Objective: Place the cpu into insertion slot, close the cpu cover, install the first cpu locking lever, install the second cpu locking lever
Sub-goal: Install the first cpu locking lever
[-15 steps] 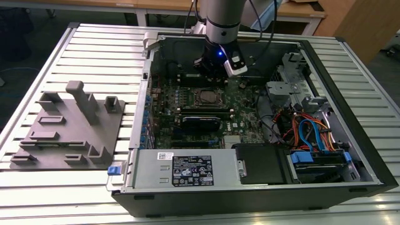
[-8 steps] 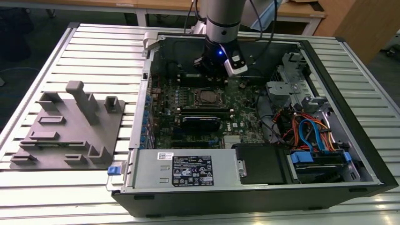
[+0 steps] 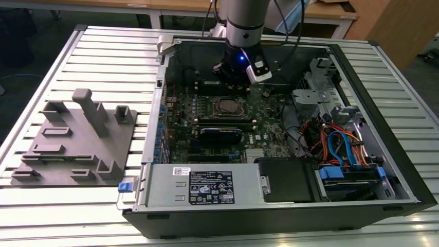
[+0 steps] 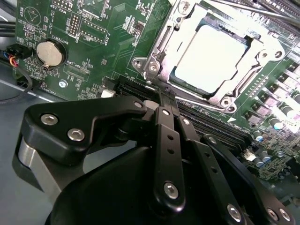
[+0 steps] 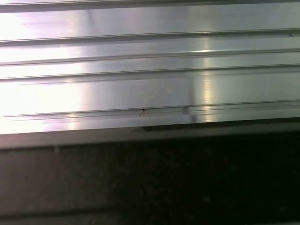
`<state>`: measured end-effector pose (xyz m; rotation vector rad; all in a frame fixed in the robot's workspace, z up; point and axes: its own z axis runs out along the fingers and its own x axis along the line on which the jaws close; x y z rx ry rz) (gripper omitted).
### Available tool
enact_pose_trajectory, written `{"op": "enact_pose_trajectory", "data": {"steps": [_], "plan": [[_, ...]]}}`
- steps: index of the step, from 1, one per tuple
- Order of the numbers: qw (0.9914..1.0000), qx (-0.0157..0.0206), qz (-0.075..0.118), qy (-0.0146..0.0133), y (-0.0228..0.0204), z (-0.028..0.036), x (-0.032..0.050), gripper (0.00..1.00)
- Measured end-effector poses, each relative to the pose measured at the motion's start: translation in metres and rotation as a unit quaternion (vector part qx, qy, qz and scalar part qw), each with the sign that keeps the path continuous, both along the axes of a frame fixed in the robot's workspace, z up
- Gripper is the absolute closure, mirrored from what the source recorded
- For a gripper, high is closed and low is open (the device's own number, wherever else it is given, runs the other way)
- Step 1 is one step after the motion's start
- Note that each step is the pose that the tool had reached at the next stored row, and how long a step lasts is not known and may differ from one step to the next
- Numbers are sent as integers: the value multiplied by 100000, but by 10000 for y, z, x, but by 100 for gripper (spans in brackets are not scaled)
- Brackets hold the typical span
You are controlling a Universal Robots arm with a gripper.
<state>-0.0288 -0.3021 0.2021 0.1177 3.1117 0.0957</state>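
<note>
In the second wrist view, closed, empty jaws near the cpu (image 4: 212, 60), seated under the cpu cover (image 4: 161, 44).

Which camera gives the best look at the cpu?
The second wrist view: the cpu is close up, its silver top framed by the cpu cover. In the exterior view it is a small square on the board, below the gripper.

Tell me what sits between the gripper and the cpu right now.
In the second wrist view, long black slots on the green circuit board run between the gripper and the cpu, which sits in the socket under the cpu cover.
</note>
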Motion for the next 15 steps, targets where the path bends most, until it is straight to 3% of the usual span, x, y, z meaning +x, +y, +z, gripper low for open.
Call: {"op": "enact_pose_trajectory", "data": {"steps": [15], "plan": [[100000,-18,-5,-23,-28,-30,3,90]]}}
